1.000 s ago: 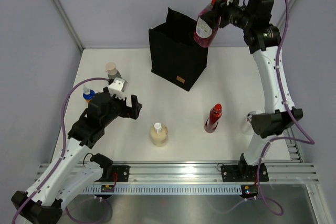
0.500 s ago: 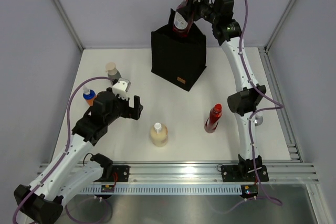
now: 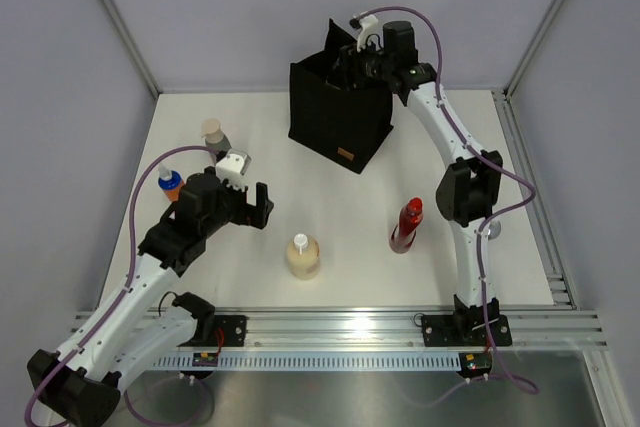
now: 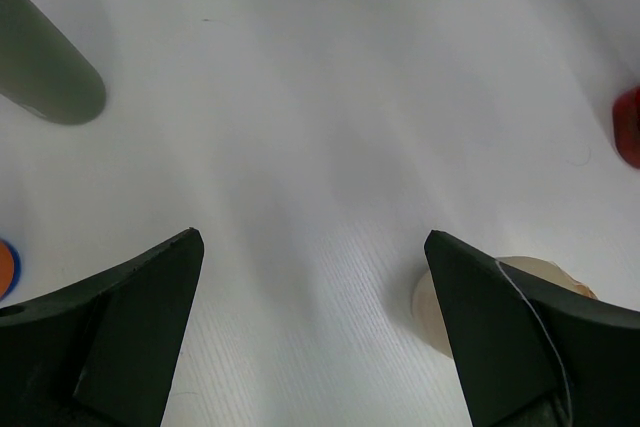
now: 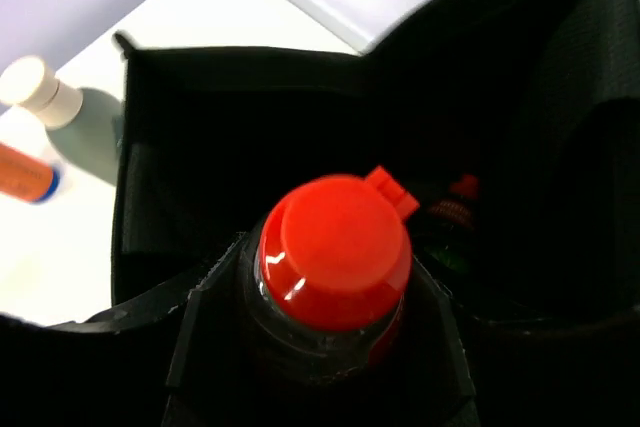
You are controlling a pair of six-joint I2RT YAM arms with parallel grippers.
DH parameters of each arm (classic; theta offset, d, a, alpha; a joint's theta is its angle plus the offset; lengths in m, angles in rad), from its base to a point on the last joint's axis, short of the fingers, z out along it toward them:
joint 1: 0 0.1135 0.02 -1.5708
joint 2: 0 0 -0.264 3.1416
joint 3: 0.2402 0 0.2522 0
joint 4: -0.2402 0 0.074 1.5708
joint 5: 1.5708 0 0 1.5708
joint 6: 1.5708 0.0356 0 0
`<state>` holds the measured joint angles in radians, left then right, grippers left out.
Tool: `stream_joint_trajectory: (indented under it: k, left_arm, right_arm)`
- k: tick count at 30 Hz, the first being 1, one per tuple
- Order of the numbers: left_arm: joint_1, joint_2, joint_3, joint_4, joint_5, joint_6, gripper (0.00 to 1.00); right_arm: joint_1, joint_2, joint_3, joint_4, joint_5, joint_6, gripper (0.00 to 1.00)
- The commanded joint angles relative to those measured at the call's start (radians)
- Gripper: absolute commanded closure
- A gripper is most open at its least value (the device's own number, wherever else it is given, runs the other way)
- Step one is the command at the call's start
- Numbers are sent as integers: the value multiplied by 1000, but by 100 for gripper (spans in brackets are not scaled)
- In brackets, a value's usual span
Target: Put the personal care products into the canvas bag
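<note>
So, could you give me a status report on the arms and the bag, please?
Left gripper open, empty, above table. Right gripper shut on maroon bottle, at canvas bag mouth. Five bottles on table. Nothing blocking.

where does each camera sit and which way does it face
top external: above and behind the arms, looking down on the table; both arms show.
left wrist: on the left arm, facing down at the table between the fingers of the open left gripper.
right wrist: on the right arm, looking down into the bag past the maroon bottle in the right gripper.
shared: all three show the bag and the grey bottle.
</note>
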<state>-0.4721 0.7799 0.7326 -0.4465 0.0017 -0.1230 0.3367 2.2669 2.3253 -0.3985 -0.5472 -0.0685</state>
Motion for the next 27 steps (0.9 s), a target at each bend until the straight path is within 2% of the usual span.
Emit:
stream_joint_trajectory:
  k: [1, 4, 7, 9, 11, 15, 18, 24, 27]
  left_arm:
    - [0, -10, 5, 45, 35, 19, 1]
    - [0, -18, 5, 48, 46, 17, 1]
    - [0, -22, 4, 46, 58, 17, 1]
    - [0, -22, 4, 51, 67, 17, 1]
    - [0, -22, 4, 49, 70, 17, 1]
    - [0, -24, 4, 51, 80, 17, 1]
    - [0, -24, 4, 49, 83, 17, 1]
    - [0, -21, 4, 51, 90, 17, 1]
    - [0, -19, 2, 52, 93, 17, 1]
  right_arm:
    - [28, -158, -47, 27, -43, -59, 100]
    - [45, -156, -109, 3, -28, -112, 100]
    - [50, -123, -95, -57, -30, -143, 100]
    - [50, -86, -51, -89, -25, -158, 92]
    - [50, -54, -6, -131, -22, -180, 77]
    - [50, -47, -17, -122, -20, -180, 55]
    - [50, -47, -23, -115, -11, -178, 44]
    - [51, -55, -43, -117, -13, -175, 36]
    - [50, -63, -60, -120, -16, -174, 28]
